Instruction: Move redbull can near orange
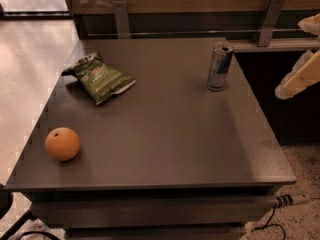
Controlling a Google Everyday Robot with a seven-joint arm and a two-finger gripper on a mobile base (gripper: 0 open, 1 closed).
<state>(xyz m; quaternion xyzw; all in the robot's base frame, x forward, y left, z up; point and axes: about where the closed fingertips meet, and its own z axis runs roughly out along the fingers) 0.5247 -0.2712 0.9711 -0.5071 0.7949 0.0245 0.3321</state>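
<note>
camera view looks down on a dark grey table (165, 134) from its front side, so going left to right across it.

the orange (62, 144) sits near the table's front left corner, a little in from both edges, with its small dark stem dimple turned up and to the left. it touches nothing else.

further back, on the table's left half, a green snack bag (100, 77) lies flat and a bit crumpled, angled so one end points to the back left corner and the other toward the middle of the table. it's well apart from the orange.

the redbull can (220, 66) stands upright on the table's right half, near the back right corner and just in from the right edge. silver top with the opening visible, blue and silver sides. it's diagonally across the table from the orange, so those two are well apart, with bare tabletop between them.

the gripper (290, 58) hangs off the table's right side, past the edge and level with the can, not touching it. its pale fingers (299, 78) are spread with a dark gap between them, and nothing is held in there. part of it is cut off by the frame.

behind the table's back edge, a rail runs along a wooden wall on two metal brackets (120, 18).
</note>
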